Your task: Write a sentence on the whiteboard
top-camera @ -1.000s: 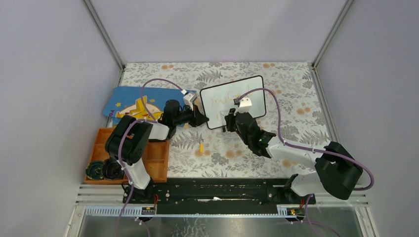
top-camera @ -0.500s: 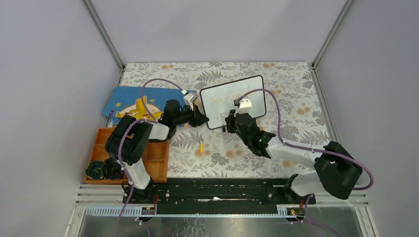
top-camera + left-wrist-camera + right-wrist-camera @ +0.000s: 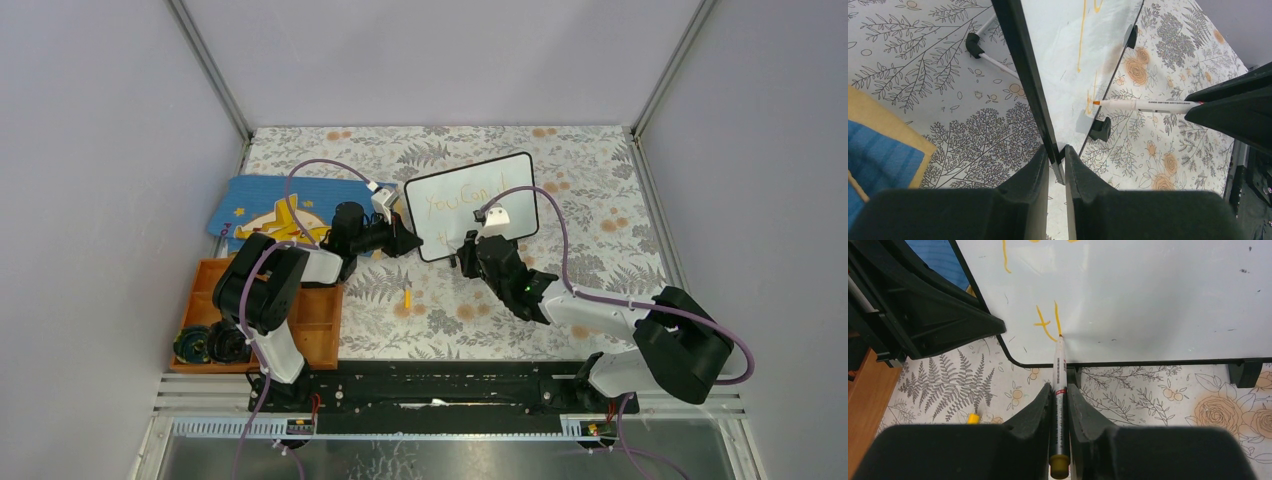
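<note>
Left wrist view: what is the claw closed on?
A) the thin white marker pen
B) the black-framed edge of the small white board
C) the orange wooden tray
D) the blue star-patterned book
B: the left claw pinches the black-framed edge of the small white board, while the thin white marker pen sits in the right claw.

Plain grey walls (image 3: 440, 60) enclose a floral tablecloth (image 3: 600, 170) (ferns, orange roses).
</note>
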Robot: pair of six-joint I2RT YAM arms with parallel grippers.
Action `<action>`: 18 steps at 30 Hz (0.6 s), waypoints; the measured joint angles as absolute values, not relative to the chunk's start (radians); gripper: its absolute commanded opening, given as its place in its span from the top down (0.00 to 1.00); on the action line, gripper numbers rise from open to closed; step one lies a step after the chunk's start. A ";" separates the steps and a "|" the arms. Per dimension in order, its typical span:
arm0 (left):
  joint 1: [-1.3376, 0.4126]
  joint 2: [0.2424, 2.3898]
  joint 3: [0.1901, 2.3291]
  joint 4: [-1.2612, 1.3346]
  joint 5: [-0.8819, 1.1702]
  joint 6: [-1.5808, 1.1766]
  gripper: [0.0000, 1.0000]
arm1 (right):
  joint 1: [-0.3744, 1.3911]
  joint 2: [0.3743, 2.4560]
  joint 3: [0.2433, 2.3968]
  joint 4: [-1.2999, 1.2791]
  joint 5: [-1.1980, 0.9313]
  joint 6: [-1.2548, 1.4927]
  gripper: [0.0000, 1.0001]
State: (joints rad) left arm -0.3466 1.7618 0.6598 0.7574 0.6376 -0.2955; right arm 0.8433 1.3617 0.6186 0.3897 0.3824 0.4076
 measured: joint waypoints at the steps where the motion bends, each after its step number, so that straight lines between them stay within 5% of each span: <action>1: -0.347 1.762 0.660 0.757 0.638 -0.295 0.80 | 0.843 1.362 0.617 0.386 0.380 0.409 1.00; 18: -0.347 1.762 0.660 0.757 0.638 -0.295 0.80 | 0.843 1.362 0.622 0.370 0.376 0.415 1.00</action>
State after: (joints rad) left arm -0.3466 1.7618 0.6598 0.7574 0.6380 -0.2955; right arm 0.8433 1.3617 0.6216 0.3702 0.3759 0.4149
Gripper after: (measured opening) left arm 0.210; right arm 0.193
